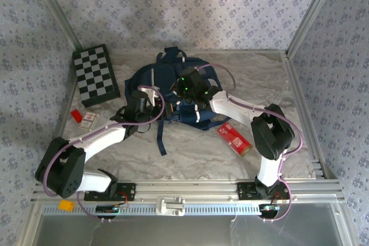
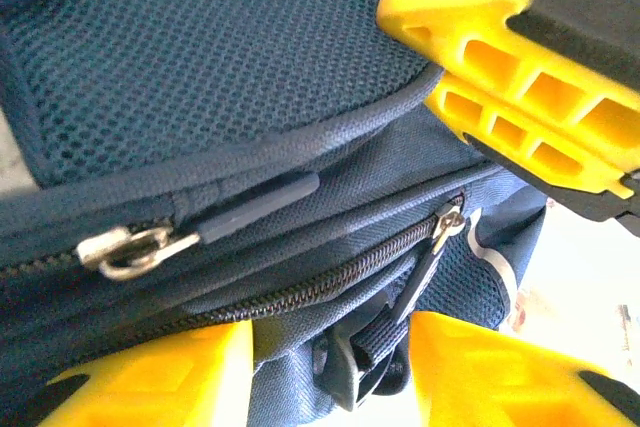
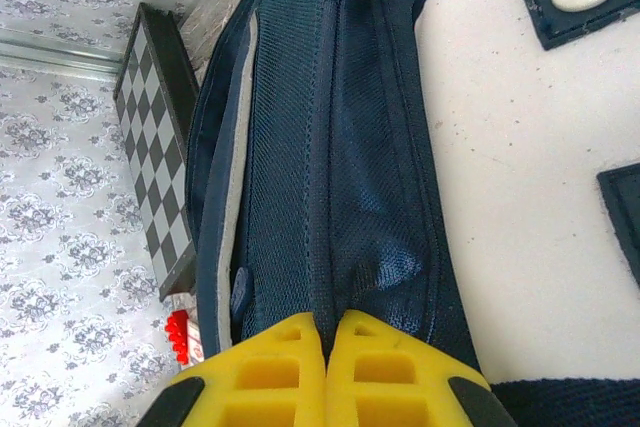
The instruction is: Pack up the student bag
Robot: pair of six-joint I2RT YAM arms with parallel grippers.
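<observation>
The student bag [image 1: 167, 90] is laid at the middle of the table [image 1: 190, 151], between the two arms. From above most of its outline is given, with a chequered board [image 1: 95, 75] well to its left by the wall and a red box [image 1: 234, 138] just to its right. The print on the box is too small to be read. Close up, finer detail is added: a metal zip pull [image 2: 135, 250] on dark zip teeth in the left wrist view, and a white front patch [image 3: 520, 197] in the right wrist view. The left pincer [image 2: 330, 337] is held partly open, with a fold of the bag and a black buckle [image 2: 355, 367] between its fingers; whether they press on it cannot be told. The right pincer [image 3: 325, 327] is closed tight on a ridge of the bag's mesh.
</observation>
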